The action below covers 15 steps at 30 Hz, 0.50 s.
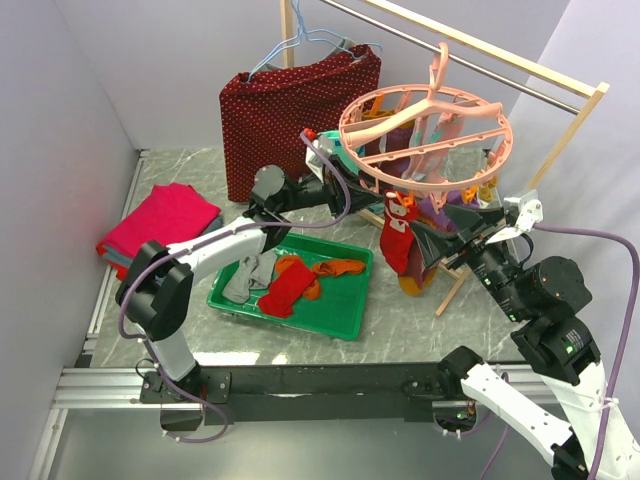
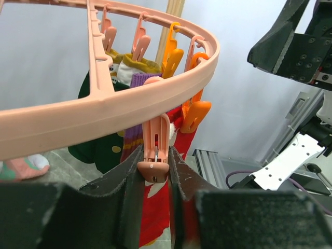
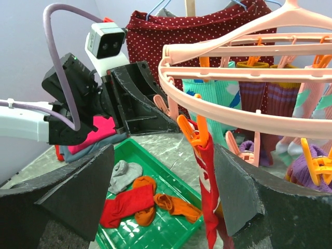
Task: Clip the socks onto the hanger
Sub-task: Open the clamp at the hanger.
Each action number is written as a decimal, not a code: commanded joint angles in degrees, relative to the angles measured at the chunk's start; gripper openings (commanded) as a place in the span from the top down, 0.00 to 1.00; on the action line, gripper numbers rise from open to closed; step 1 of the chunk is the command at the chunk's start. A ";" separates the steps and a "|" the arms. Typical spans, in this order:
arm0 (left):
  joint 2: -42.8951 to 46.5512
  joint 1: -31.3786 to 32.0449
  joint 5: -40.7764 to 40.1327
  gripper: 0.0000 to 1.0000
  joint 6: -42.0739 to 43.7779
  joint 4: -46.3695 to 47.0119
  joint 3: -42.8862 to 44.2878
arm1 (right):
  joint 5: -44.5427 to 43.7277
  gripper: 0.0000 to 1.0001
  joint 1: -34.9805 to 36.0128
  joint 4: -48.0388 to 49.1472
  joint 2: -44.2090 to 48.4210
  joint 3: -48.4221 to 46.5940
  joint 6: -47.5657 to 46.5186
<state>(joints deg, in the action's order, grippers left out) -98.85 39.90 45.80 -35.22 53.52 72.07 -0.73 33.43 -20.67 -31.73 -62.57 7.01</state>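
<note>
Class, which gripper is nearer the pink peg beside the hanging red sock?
Left. The left gripper pinches the pink peg between its fingers. The right gripper stands open around the red sock alongside, clear of the peg.

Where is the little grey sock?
In the top view, the grey sock lies at the left end of the green tray, beside a red sock.

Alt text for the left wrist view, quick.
Left gripper pinches a pink clip hanging from the hanger ring, a red sock just behind it. More socks hang beyond; the right arm is at right.
</note>
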 commanded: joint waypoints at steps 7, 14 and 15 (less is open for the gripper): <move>8.49 3.78 -9.75 0.76 11.12 -11.67 -1.76 | 4.07 0.18 -0.12 -0.69 -4.21 -4.67 1.61; 12.19 6.68 -19.42 0.76 20.36 -23.18 0.78 | 4.51 0.22 -0.21 -3.33 -9.67 -9.50 4.06; 12.45 7.73 -20.39 0.76 21.50 -25.89 1.40 | 4.42 0.22 -0.21 -3.50 -10.19 -9.94 4.42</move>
<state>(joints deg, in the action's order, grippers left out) -88.90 45.45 31.59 -21.32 36.18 70.46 3.11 33.43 -22.85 -39.53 -69.10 9.32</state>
